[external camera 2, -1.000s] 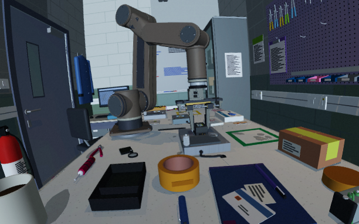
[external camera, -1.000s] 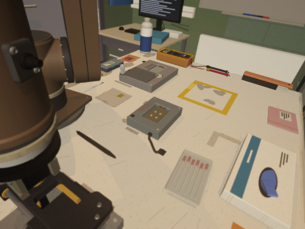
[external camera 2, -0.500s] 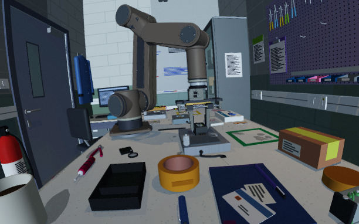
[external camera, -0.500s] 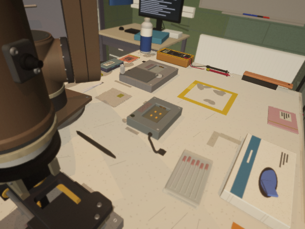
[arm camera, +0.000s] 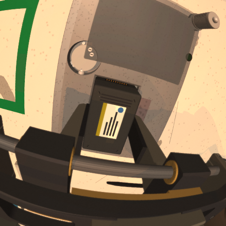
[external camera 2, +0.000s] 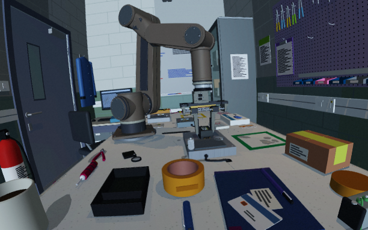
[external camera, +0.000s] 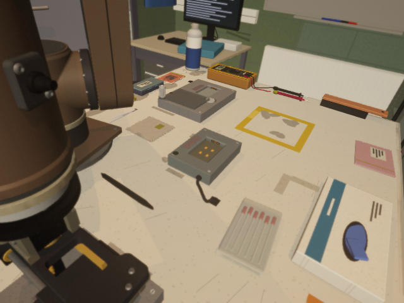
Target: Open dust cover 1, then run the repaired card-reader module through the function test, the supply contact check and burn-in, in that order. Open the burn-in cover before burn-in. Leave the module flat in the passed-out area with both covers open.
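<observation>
My gripper [arm camera: 108, 130] hangs over the near grey test station [external camera 2: 209, 144], beside the green-framed area [external camera 2: 259, 140]. The dark card-reader module [arm camera: 111, 115], with its white bar label, is still clamped in the gripper and its connector end sits tilted in the station's slot. The station's flat grey cover [arm camera: 141, 42] is swung aside on its round pivot [arm camera: 83, 57], and a knurled knob [arm camera: 205, 20] stands at its corner. Farther off stand a second station with four orange contacts [external camera: 205, 155] and a third station [external camera: 196, 98] whose dark cover lies open.
A white box with a blue stripe [external camera: 346, 233] lies near the table edge, next to a tray of red-tipped rods [external camera: 251, 231]. A yellow-framed area [external camera: 275, 127] lies beyond the contact station. A tape roll [external camera 2: 183, 177], a black tray [external camera 2: 122, 190] and a cardboard box [external camera 2: 318, 149] occupy the other end.
</observation>
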You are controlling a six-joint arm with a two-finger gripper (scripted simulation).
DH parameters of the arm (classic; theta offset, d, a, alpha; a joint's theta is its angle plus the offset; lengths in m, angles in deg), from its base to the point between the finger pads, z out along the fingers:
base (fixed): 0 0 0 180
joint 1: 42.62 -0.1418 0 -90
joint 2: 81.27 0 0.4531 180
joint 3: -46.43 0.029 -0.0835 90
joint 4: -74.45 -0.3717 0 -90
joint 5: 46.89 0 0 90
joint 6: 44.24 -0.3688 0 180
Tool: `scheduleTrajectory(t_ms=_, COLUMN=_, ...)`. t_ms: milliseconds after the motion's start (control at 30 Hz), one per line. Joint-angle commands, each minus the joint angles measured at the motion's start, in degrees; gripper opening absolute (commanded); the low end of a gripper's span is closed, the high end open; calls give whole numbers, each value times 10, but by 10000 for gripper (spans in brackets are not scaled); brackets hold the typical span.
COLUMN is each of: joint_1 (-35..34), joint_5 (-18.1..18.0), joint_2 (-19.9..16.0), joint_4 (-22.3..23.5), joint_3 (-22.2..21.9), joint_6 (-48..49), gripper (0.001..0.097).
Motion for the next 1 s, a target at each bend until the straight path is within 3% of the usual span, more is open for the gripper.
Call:
scheduleTrajectory(t_ms=0, joint_1=0, joint_5=0, joint_2=0, joint_4=0, joint_3=-1, joint_6=0, gripper=526)
scheduleTrajectory(t_ms=167, joint_1=0, joint_5=0, joint_2=0, joint_4=0, joint_3=-1, joint_6=0, gripper=659)
scheduleTrajectory(t_ms=667, joint_1=0, joint_5=4, joint_2=2, joint_4=0, joint_3=-4, joint_6=0, gripper=659)
scheduleTrajectory(t_ms=967, joint_1=0, joint_5=52, joint_2=20, joint_4=0, joint_3=-34, joint_6=0, gripper=659)
